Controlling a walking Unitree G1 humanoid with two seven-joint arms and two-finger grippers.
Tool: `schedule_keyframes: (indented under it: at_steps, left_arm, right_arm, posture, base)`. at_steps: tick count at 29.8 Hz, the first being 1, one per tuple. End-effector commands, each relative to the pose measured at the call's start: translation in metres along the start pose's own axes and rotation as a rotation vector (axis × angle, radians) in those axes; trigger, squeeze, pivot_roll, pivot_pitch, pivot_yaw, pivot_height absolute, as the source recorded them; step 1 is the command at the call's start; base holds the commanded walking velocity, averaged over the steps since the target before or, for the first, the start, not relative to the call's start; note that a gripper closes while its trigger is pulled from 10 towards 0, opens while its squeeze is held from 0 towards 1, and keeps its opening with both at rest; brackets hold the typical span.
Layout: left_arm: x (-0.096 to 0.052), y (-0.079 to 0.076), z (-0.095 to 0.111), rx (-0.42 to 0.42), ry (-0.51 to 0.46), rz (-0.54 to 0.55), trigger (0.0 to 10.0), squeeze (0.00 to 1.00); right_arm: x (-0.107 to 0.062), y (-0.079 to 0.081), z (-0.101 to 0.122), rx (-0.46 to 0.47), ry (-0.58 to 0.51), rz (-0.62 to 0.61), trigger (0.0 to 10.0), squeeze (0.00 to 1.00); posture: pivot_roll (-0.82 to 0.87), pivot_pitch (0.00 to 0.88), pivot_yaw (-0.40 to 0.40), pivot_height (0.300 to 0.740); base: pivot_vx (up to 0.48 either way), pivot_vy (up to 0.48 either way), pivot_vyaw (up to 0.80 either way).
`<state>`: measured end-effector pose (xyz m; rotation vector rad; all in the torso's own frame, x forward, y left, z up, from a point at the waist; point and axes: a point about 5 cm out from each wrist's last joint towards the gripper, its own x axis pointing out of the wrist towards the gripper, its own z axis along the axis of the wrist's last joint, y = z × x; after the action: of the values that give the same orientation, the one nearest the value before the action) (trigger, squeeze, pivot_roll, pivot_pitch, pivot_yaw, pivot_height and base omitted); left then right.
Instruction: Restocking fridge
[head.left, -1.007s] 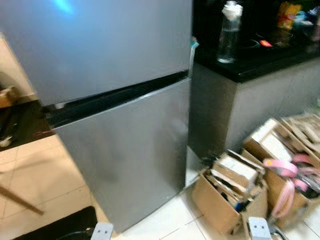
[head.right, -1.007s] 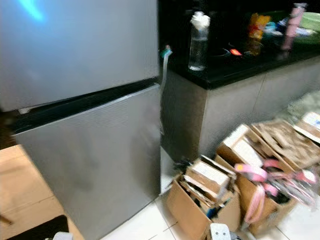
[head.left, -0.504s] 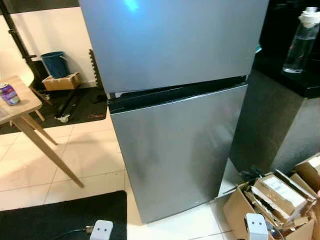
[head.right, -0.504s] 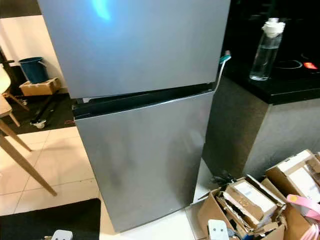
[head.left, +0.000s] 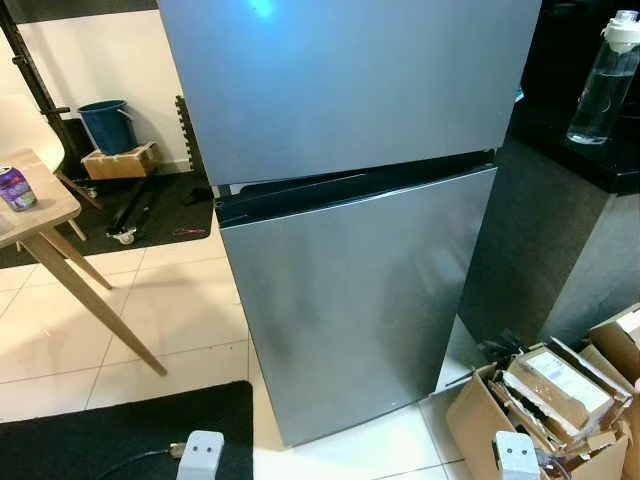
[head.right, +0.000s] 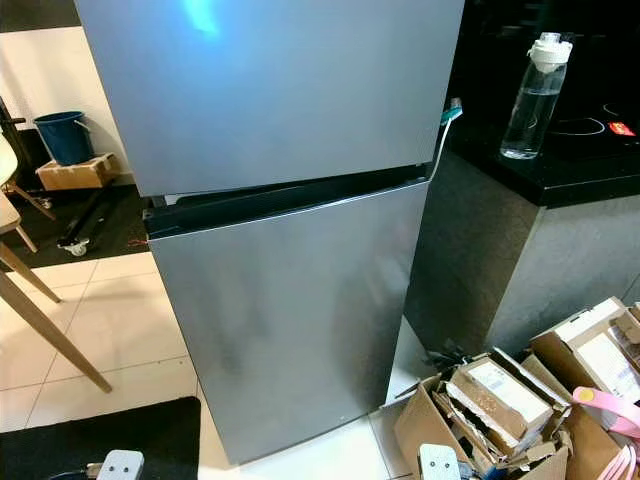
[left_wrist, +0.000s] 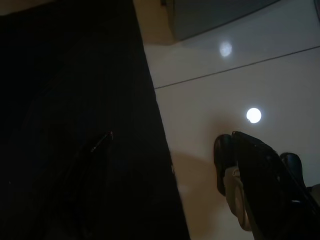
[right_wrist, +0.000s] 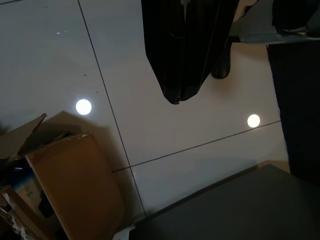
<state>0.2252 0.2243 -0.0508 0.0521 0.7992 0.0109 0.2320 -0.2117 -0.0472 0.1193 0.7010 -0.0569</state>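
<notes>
A tall silver fridge stands straight ahead with both doors closed. Its upper door (head.left: 350, 80) and lower door (head.left: 350, 300) are split by a dark gap. Both arms hang low at my sides, the left arm (head.left: 200, 457) over the edge of a black mat and the right arm (head.left: 515, 455) beside the boxes. My right gripper (right_wrist: 175, 97) points down at the white tile floor, its black fingers pressed together and holding nothing. A clear water bottle (head.left: 603, 75) stands on the black counter right of the fridge. A purple can (head.left: 14, 187) sits on a wooden table at the left.
Open cardboard boxes (head.left: 540, 400) full of flattened packaging crowd the floor at the lower right, under the dark counter (head.right: 560, 170). A black mat (head.left: 120, 430) lies at my feet on the left. A blue bucket (head.left: 108, 125) stands by the far wall.
The view swung left over the last second, bringing the fridge to the centre and the wooden table into sight. Nothing in the scene itself has moved.
</notes>
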Motion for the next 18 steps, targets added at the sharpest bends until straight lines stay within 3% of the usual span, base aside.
schedule_keyframes:
  at_steps: [1, 7, 18]
  left_arm:
    - [-0.0013, 0.0019, -0.0065, -0.013, 0.021, 0.005, 10.0, 0.00]
    - [-0.0011, 0.0025, -0.0058, -0.025, 0.019, 0.007, 10.0, 0.00]
    - [0.0001, -0.0023, -0.0027, -0.047, 0.003, -0.026, 10.0, 0.00]
  right_arm:
    - [-0.0007, 0.0014, -0.0052, 0.013, 0.015, -0.001, 10.0, 0.00]
    - [-0.0009, 0.0013, -0.0058, 0.019, 0.014, -0.003, 10.0, 0.00]
    - [-0.0002, 0.0021, -0.0027, 0.034, -0.004, 0.001, 10.0, 0.00]
  posture:
    - [-0.08, 0.101, 0.049, 0.740]
    - [-0.08, 0.104, 0.051, 0.740]
    - [-0.08, 0.105, 0.049, 0.740]
  base:
    - [0.000, 0.000, 0.00]
    - [0.172, 0.000, 0.00]
    - [0.331, 0.000, 0.00]
